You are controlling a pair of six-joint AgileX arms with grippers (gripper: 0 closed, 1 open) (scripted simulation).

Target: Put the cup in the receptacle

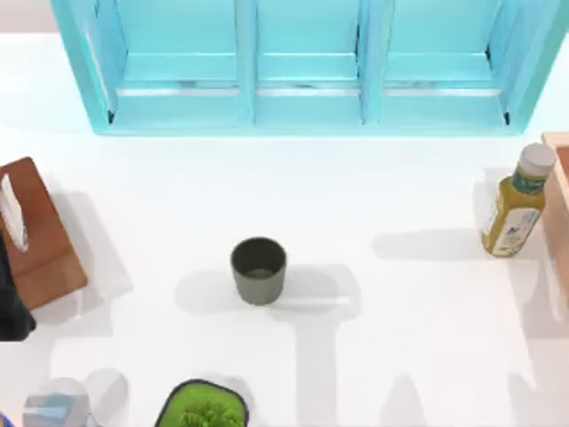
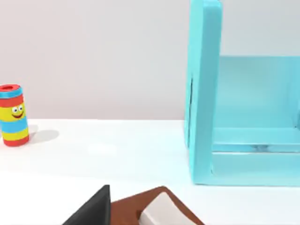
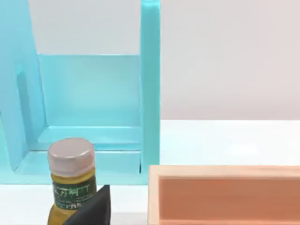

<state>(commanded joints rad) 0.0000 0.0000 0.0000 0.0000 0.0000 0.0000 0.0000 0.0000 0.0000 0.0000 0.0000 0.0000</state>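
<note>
Dark olive-grey cup (image 1: 259,269): stands upright and mouth up on the white table (image 1: 400,338), with nothing touching it.

Beyond the cup, along the far edge: teal shelf unit (image 1: 302,67) with three open bays, all well apart from the cup; middle bay lies straight behind it.

Well to the right of the cup: yellow bottle (image 1: 516,209) with a grey cap, just beside a light wooden box (image 1: 560,205) at the table's right edge.

Well to the left of the cup: brown tissue box (image 1: 40,236).

Nearer than the cup and slightly left: black pot of green plant (image 1: 204,409); farther left again, a clear container with blue inside (image 1: 55,407).

Left gripper (image 2: 91,213): sits far left of the cup, by the tissue box, facing the shelf's end wall and a striped smiley-face can (image 2: 13,115). Spread or pressed together: cannot tell.

Right gripper (image 3: 91,208): sits far right of the cup, close in front of the bottle and beside the wooden box. Grip likewise cannot be told.
</note>
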